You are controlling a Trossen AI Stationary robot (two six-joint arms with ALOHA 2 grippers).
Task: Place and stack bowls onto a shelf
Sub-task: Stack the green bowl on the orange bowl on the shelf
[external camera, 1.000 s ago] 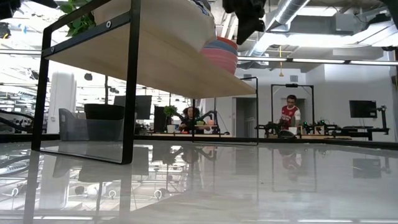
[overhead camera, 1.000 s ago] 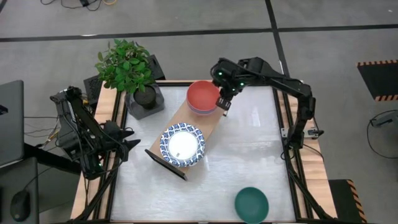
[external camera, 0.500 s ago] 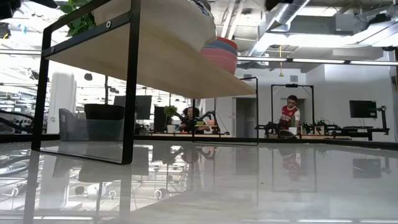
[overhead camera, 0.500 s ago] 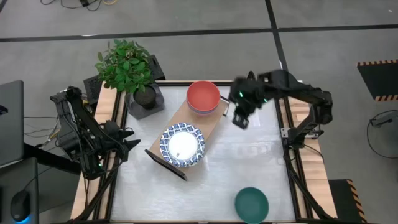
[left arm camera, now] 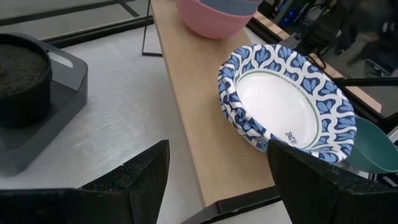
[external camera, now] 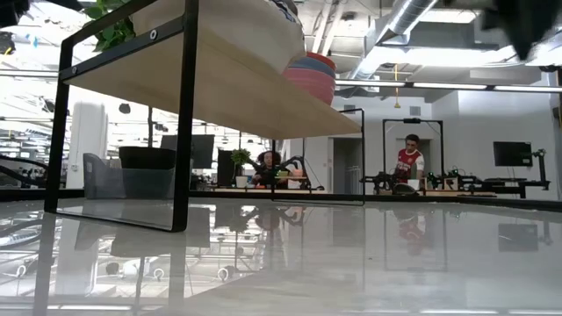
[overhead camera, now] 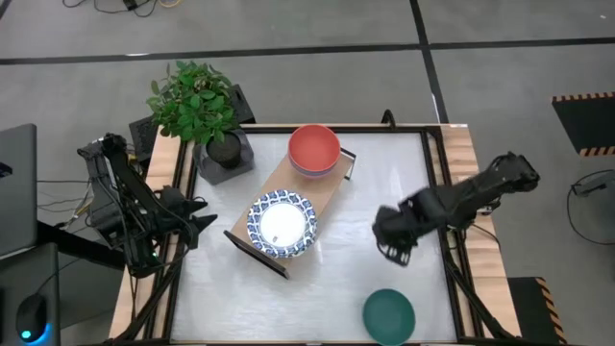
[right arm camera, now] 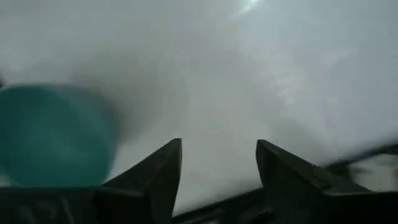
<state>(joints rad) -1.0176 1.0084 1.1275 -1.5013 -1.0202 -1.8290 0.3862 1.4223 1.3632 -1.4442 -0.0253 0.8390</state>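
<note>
The shelf lies slantwise on the table. A stack of bowls with the red one on top rests on its far end. A stack of white dishes with blue patterned rims rests on its near end. The teal green bowl sits alone on the table near the front edge. My right gripper hangs open over bare table, a little beyond that bowl. My left gripper waits open at the table's left edge, facing the dishes.
A potted plant in a dark tray stands at the far left corner beside the shelf. The table's wooden side rails border the white top. Bare tabletop lies to the right of the shelf. People sit in the room behind.
My right gripper has left the red bowl's right rim at the shelf's far end. It has swung toward the table's near right, down toward the teal green bowl, and its fingers have opened. The red bowl stays on its stack.
</note>
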